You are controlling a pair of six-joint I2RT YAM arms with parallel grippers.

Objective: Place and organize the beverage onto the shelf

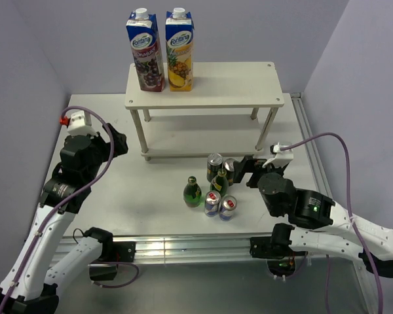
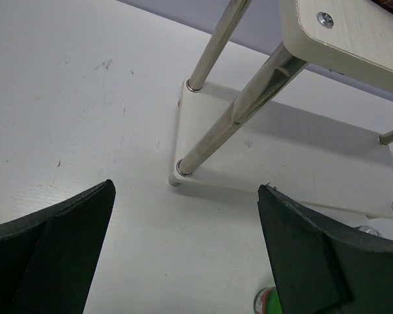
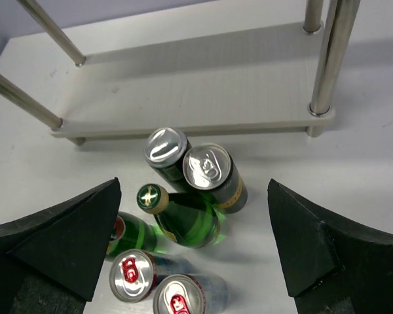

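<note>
Six drinks stand in a cluster on the table in front of the shelf [image 1: 203, 84]. There are two dark cans [image 1: 214, 163] [image 3: 209, 167], two green bottles [image 1: 192, 191] [image 3: 183, 216] and two slim blue-and-silver cans [image 1: 212, 203] [image 3: 132, 275]. My right gripper [image 1: 245, 171] [image 3: 194, 190] is open and empty. It hovers just right of and above the cluster, with the drinks between its fingers in the right wrist view. My left gripper [image 1: 118, 144] [image 2: 186, 187] is open and empty, left of the shelf's lower board [image 2: 281, 157]. One bottle top [image 2: 267, 302] peeks in by its right finger.
Two tall juice cartons [image 1: 146, 52] [image 1: 179, 51] stand on the left end of the shelf's top board. The lower board [image 1: 203, 137] is bare. Shelf legs [image 2: 249, 104] [image 3: 327, 59] stand close to both grippers. Grey walls enclose the table at the back and both sides.
</note>
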